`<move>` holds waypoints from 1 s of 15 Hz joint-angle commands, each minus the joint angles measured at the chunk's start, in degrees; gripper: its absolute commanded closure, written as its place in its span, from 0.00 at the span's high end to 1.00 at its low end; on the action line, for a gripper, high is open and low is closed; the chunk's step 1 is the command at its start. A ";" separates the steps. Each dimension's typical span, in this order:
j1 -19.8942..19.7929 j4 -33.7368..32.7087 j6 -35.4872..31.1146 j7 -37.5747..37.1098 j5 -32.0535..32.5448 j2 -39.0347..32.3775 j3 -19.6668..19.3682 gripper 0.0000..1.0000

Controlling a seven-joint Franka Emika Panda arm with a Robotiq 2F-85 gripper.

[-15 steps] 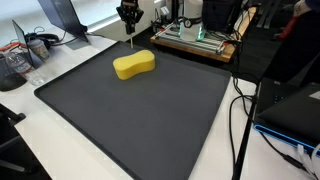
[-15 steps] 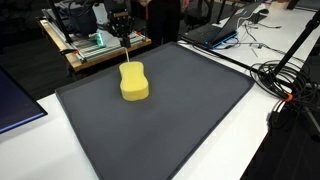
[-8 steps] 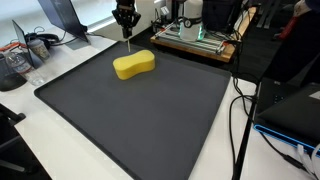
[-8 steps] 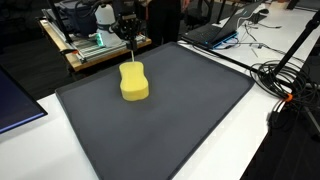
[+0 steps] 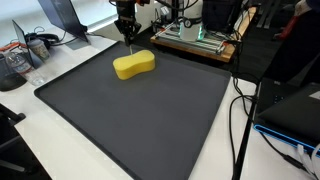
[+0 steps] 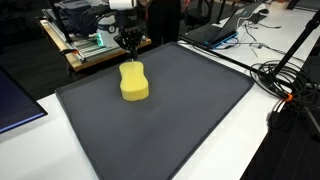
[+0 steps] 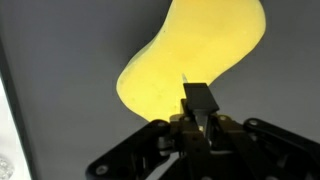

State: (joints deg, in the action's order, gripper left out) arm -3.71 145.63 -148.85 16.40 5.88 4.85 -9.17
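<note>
One hand (image 5: 126, 28) hangs over the far end of a yellow sponge (image 5: 134, 65). Its two fingers (image 7: 199, 98) are nearly closed. Something thin is pinched there. In both exterior views a small gap shows between the hand (image 6: 128, 42) and the sponge (image 6: 134, 81), so they are apart. In the wrist view the sponge (image 7: 195, 50) sits right under the fingertips.

The sponge is shaped like a peanut. It lies flat on a big dark mat (image 5: 130, 125), close to the mat's far edge. The mat covers most of a white bench (image 5: 35, 140).

Just behind the hand stands a wooden tray (image 5: 195, 42) — inside it is a frame with a green glow. Black cables (image 5: 240, 110) run along one side of the mat. In an exterior view more cables (image 6: 290, 75) pile up on the bench, a laptop (image 6: 215, 30) sits at the back, and a blue monitor screen stands near the mat's other side.
</note>
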 commanded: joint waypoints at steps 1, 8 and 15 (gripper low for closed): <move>-1.43 -0.95 -2.90 -4.58 2.72 -4.51 1.09 0.03; -1.10 -0.08 -12.70 -9.44 3.97 -13.83 1.98 0.03; -3.72 4.72 -21.93 -5.68 -3.33 -19.22 3.23 0.03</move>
State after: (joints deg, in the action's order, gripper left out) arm -4.94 147.39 -165.25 8.00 7.26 -7.50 -7.41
